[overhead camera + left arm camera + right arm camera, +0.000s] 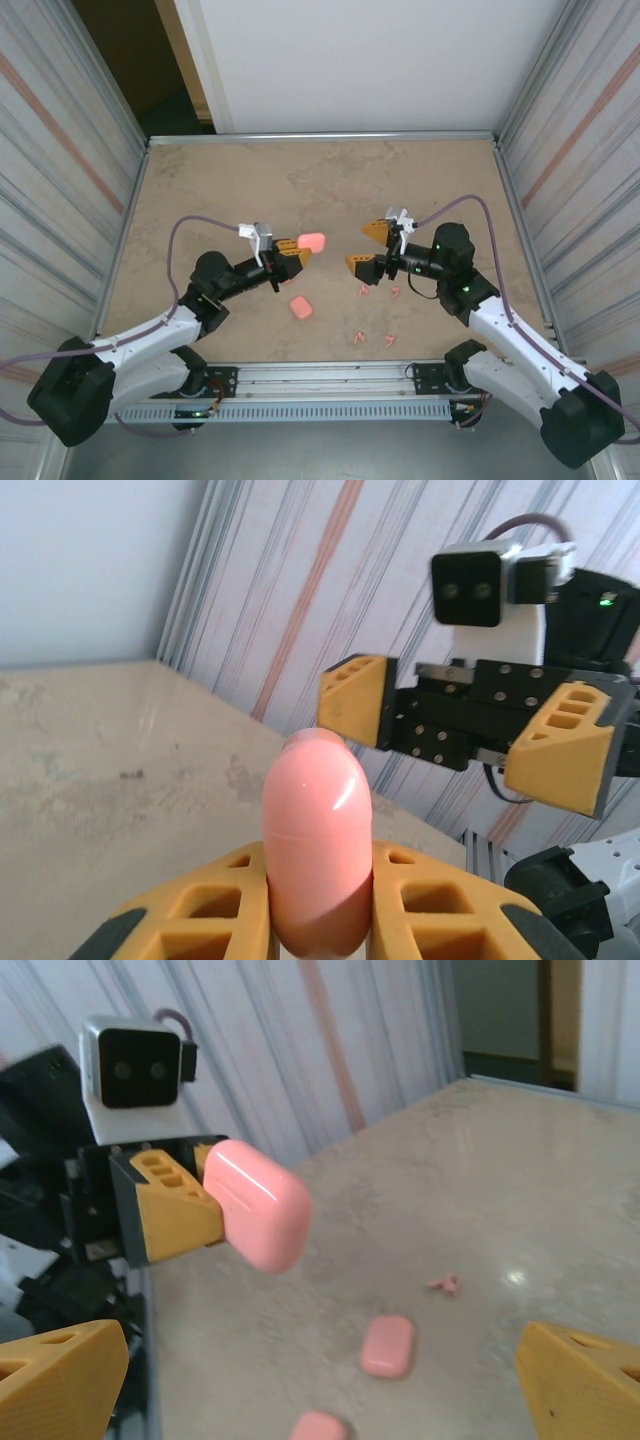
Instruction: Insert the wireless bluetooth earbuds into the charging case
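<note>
Left gripper is clamped on the lower half of a closed pink charging case and holds it clear of the table. The case's long axis runs out of the jaws straight toward the right gripper, whose jaws stand wide apart facing the free rounded end, near but not touching. The earbuds lie loose on the table just below and in front of the right gripper, with a second case nearer the left arm. The right arm is judged the nearer one for either the lid end or an earbud pick.
</note>
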Robot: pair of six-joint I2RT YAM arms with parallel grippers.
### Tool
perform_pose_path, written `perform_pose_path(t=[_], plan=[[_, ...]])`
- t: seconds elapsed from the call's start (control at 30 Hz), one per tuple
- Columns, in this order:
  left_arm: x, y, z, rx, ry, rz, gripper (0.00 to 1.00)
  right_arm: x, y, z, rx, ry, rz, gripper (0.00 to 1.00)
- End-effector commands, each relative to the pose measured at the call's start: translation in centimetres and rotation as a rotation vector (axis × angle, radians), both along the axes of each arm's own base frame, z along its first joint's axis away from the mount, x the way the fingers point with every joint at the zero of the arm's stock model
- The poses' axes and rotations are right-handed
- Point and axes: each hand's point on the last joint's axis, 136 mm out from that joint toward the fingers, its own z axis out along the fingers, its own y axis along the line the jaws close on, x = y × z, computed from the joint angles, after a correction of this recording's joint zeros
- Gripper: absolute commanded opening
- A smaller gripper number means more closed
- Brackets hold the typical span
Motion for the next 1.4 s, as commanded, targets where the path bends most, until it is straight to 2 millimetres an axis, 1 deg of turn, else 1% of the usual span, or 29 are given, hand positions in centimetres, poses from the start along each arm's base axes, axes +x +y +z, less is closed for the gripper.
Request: perform_pose_path(t=[0.0, 0.13, 0.17, 0.2, 0.3, 0.5, 0.6, 0.9, 1.13, 1.37], plan=[[-1.6, -0.2, 3.2, -0.062, -0.192, -0.041, 0.0, -0.9, 1.2, 2.9, 0.123, -0.011, 0.083, 0.98], [-2.1, -0.7, 3.4, -0.05, -0.231, -0.064, 0.0, -0.8, 2.8, 2.7, 0.106, -0.012, 0.108, 0.98], [-2.1, -0.8, 3.5, -0.05, -0.239, -0.068, 0.0, -0.9, 3.2, 2.9, 0.106, -0.015, 0.119, 0.97], [-2.2, -0.9, 3.6, -0.05, -0.244, -0.074, 0.0, -0.5, 3.7, 2.4, 0.096, 0.002, 0.125, 0.96], [-2.4, -1.3, 3.5, -0.045, -0.248, -0.087, 0.0, -0.2, 4.7, 2.7, 0.098, 0.006, 0.144, 0.94], [-2.7, -1.4, 3.7, -0.044, -0.262, -0.102, 0.0, 0.4, 5.6, 2.8, 0.103, 0.013, 0.145, 0.9], [-2.8, -1.5, 3.8, -0.044, -0.27, -0.104, 0.0, 1.0, 5.7, 2.4, 0.096, 0.024, 0.123, 0.89], [-3.2, -1.4, 4.1, -0.048, -0.283, -0.115, 0.0, 2.6, 5.2, 2.1, 0.097, 0.044, 0.068, 0.86], [-3.3, -1.4, 4.0, -0.042, -0.286, -0.116, 0.0, 3.5, 4.9, 2.7, 0.116, 0.057, 0.049, 0.85], [-3.0, -1.3, 3.7, -0.027, -0.281, -0.098, 0.0, 3.8, 4.9, 3.4, 0.122, 0.053, 0.06, 0.85]])
